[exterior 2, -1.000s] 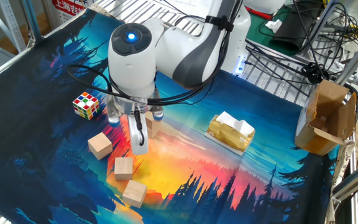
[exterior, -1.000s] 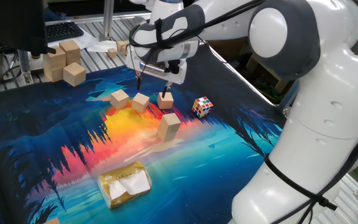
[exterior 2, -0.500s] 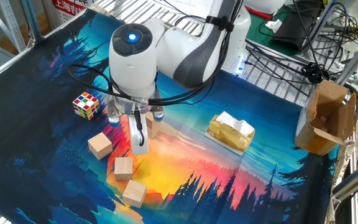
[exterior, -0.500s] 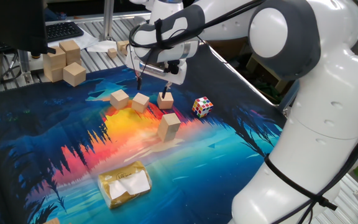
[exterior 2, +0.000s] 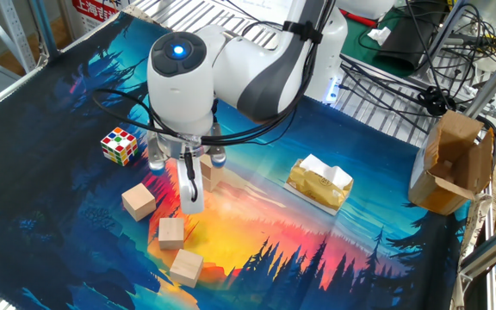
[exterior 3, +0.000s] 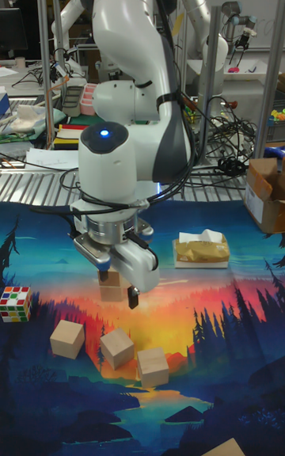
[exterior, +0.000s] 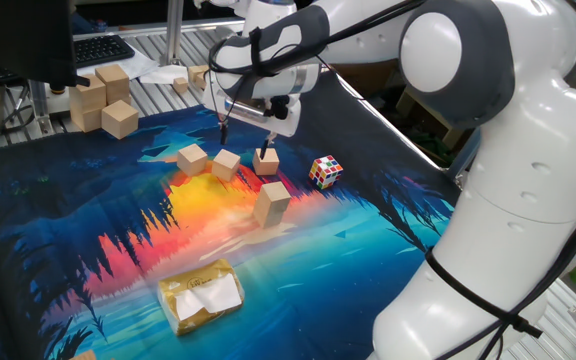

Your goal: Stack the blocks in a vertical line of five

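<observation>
Three single light-tan blocks [exterior: 192, 158] [exterior: 226, 164] [exterior: 266, 160] lie in a loose row on the colourful mat. Closer to the front stands a short stack of two blocks [exterior: 272, 200]. My gripper [exterior: 245, 137] hangs open just above the row with nothing between its fingers. No fingertip is right over the block nearest the puzzle cube. In the tall fixed view the gripper [exterior 3: 117, 288] overlaps the stack [exterior 3: 113, 291], and the three single blocks [exterior 3: 67, 339] [exterior 3: 117, 347] [exterior 3: 153, 366] lie in front. The other fixed view shows the singles [exterior 2: 139, 201] [exterior 2: 171, 232] [exterior 2: 187, 267].
A multicoloured puzzle cube [exterior: 326, 171] sits right of the row. A yellow tissue packet [exterior: 201, 295] lies near the mat's front. Larger pale wooden blocks [exterior: 103, 100] are piled off the mat at the back left. A cardboard box [exterior 2: 450, 164] stands on the table at the mat's edge.
</observation>
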You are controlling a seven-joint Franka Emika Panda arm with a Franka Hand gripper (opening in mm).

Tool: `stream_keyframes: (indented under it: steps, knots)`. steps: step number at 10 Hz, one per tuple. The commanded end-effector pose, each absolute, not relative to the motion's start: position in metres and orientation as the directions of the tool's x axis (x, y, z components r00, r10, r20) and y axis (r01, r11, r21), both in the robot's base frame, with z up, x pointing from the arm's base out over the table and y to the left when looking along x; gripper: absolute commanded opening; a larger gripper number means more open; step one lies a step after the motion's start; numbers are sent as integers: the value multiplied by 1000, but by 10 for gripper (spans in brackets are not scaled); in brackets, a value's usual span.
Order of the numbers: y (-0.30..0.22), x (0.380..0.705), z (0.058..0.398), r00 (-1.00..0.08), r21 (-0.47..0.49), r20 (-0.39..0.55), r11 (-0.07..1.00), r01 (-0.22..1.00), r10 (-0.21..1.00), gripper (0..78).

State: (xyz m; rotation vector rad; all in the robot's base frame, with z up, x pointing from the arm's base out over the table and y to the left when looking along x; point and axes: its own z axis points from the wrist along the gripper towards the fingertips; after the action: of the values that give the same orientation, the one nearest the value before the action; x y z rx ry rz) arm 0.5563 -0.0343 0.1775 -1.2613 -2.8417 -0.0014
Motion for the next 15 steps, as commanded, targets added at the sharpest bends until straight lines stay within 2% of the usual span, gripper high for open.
stream_keyframes:
  steps: [1, 8, 15]
  knots:
    - [-35, 558, 180, -672, 17, 56, 673, 740, 738, 774]
    - [-32, 563, 177, -630, 37, 75, 629, 777, 773, 774]
    - [-26, 586, 165, -596, 47, 62, 594, 803, 801, 774]
